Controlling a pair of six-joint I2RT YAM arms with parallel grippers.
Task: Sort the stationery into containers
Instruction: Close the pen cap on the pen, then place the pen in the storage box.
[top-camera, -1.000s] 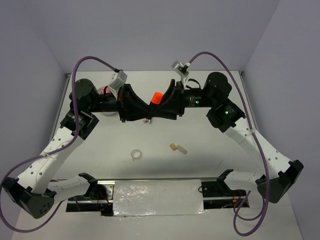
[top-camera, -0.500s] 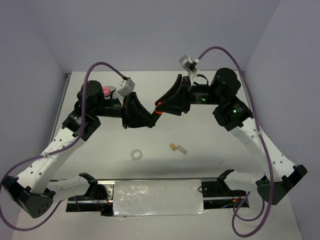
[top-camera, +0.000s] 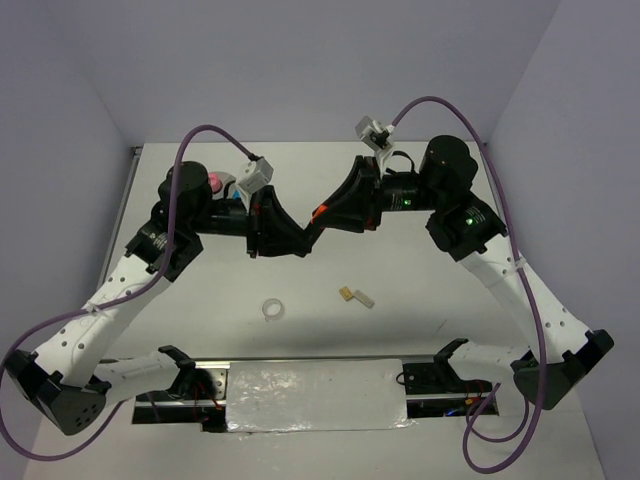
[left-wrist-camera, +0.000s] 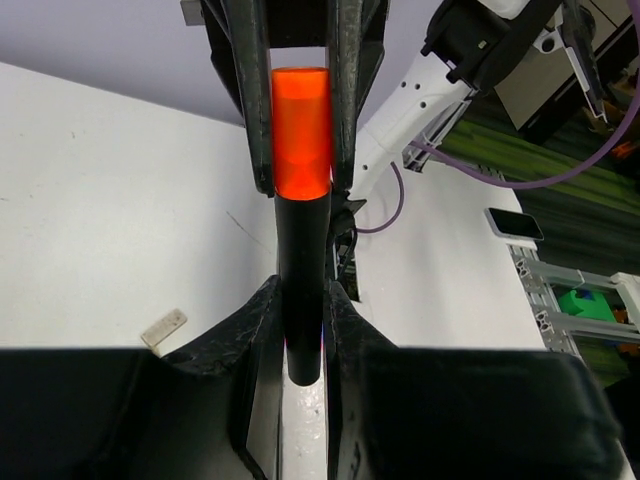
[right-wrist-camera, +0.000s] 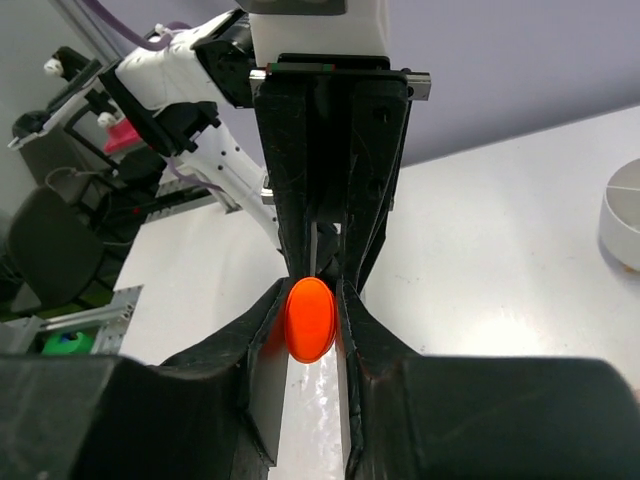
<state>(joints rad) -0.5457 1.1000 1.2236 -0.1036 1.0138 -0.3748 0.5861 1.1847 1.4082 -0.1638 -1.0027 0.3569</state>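
The left gripper (left-wrist-camera: 302, 305) is closed on the black body of the marker (left-wrist-camera: 301, 250). The right gripper (right-wrist-camera: 310, 300) pinches its orange cap (right-wrist-camera: 309, 320), in the air over the middle of the table (top-camera: 420, 260). This is probably a handover or a recapping. The dish (right-wrist-camera: 622, 228) is cut off at the right edge, so its compartments cannot be seen.

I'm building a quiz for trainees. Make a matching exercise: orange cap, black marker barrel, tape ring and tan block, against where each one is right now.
Things:
1. orange cap
2. black barrel
3. tape ring
4. tan block

Places:
A. on the table, beside a pale block
B. clamped by the left gripper
C. on the table, apart from everything else
D. clamped by the right gripper

Pairs: 1-D, 2-B, 3-C, 4-A
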